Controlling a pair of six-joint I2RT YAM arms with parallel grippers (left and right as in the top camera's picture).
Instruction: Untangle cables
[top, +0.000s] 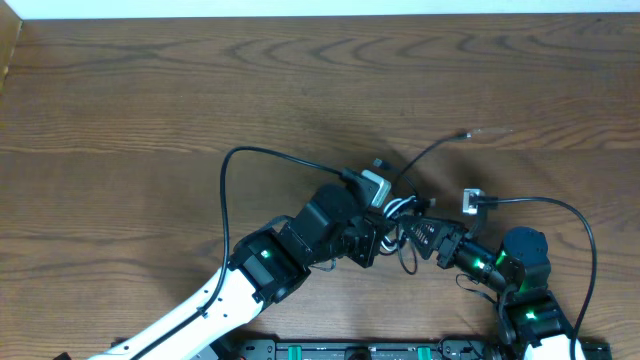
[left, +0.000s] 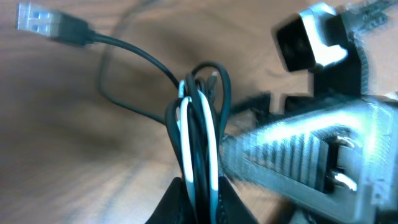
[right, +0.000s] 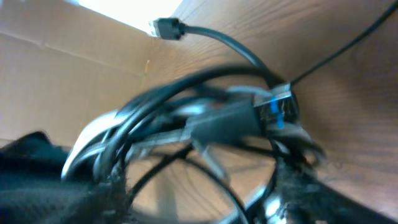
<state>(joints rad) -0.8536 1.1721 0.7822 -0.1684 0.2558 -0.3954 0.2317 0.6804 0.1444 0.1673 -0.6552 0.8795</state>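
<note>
pinching a bunch of the cables (left: 202, 134) between its closed fingers, the left gripper (left: 199, 202) holds black cords and one white cord that rise together from the grip in a tight, narrow loop. from that loop a single black cord sticks out through the air above the wooden table (top: 150, 100) to a silver usb plug (left: 43, 22) near the upper left of the left wrist view.

seen from overhead, the tangle (top: 402, 215) is held low and right of centre in the air above the table, between the two tools: the left gripper (top: 378, 238) touches it from the left and the right gripper (top: 425, 235) comes in from the right, just beside it. one thin black strand (top: 435, 150) leaves the knot and reaches up and right to a small plug end.

in the right wrist view the picture is blurred, but the right gripper (right: 186, 186) shows its jaws apart, with the dark loops of cord crossing in the gap between them. another black cord arcs up to a small plug (right: 165, 28) near the top.
</note>
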